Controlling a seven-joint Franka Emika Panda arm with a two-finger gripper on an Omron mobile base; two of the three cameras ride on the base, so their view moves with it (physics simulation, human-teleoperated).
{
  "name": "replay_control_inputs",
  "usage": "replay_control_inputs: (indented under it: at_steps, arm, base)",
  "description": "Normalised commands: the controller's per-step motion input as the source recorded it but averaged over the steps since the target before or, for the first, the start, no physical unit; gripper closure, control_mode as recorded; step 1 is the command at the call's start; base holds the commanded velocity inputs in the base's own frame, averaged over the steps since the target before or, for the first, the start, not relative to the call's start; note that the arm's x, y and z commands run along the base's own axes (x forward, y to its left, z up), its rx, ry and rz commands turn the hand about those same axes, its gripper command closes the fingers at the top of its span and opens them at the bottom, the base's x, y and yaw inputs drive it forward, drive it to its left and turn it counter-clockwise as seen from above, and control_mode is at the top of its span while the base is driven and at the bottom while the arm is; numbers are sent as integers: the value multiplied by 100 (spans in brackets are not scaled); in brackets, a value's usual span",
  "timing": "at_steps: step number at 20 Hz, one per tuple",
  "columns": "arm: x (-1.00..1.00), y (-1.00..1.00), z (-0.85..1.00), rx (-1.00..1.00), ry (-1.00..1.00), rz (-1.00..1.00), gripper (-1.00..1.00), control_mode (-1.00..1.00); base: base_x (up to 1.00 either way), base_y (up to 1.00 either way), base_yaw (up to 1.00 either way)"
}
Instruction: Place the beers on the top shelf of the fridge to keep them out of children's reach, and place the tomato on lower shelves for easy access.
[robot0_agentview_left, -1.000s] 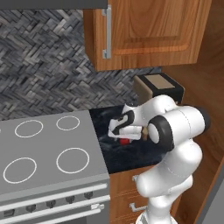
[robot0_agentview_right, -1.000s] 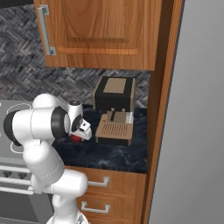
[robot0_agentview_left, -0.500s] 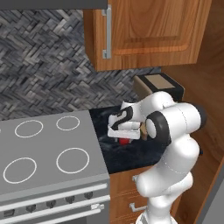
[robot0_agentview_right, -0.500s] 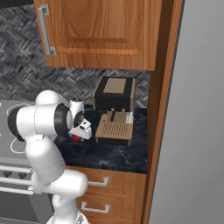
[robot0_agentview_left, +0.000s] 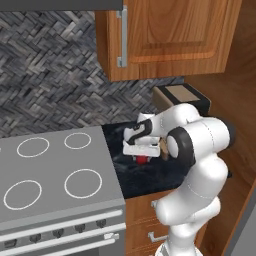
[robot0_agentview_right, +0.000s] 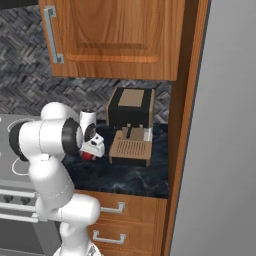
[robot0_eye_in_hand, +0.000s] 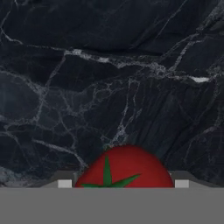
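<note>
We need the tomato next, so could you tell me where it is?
The tomato sits on the dark counter under the gripper, right of the stove.

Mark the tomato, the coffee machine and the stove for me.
tomato (robot0_eye_in_hand: 126, 168), hand view, top of its red skin.
coffee machine (robot0_agentview_right: 131, 107), right base view, dark upper body.
stove (robot0_agentview_left: 55, 165), left base view, bare grey top between burners.

Beyond your gripper you have bare dark table. To its right, the coffee machine blocks you.
</note>
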Motion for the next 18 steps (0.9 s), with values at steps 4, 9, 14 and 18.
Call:
replay_control_inputs:
  at_steps: [4,9,14,18]
  arm:
    - [-58,0,41,0,-29,0,100,-100]
    - [-53,0,80,0,-15,0,100,-100]
    - [-54,-4,88,-1,-20,0,100,-100]
    - [-59,-18,88,0,-20,0,100,-100]
  base:
    - [0,0,0]
    - [0,0,0]
    - [0,0,0]
    - [0,0,0]
